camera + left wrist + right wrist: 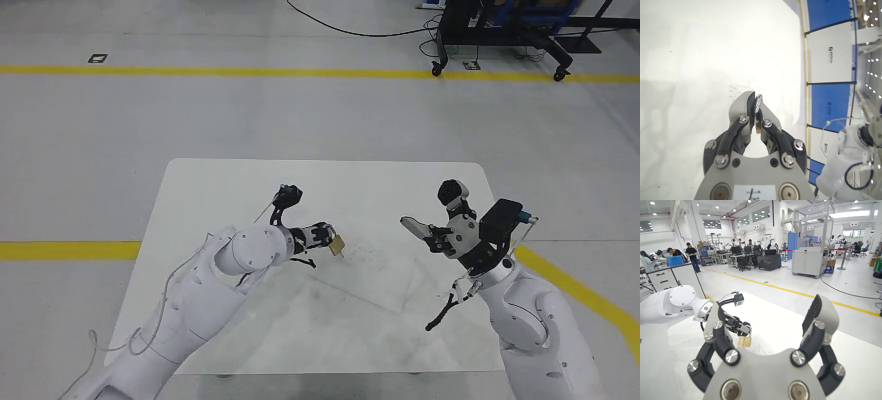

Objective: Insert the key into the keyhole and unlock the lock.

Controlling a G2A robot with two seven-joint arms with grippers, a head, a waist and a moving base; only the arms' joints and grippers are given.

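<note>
A small brass padlock (337, 243) hangs just above the white table (400, 185), near its middle. My left gripper (327, 238) is shut on its silver shackle (759, 100), and the brass body (758, 129) dangles below the pads. In the right wrist view the padlock (744, 341) hangs from the left gripper (745, 328) with its flat side facing the camera. My right gripper (432, 216) is held over the table's right part, a short way right of the lock. It is open (767, 300), with nothing between its fingers (813, 309).
The tabletop (696, 56) is bare white with a few dark specks (738, 89). Yellow floor lines (200, 71) run beyond the far edge and along both sides. A black wheeled stand (500, 35) sits on the floor far back right.
</note>
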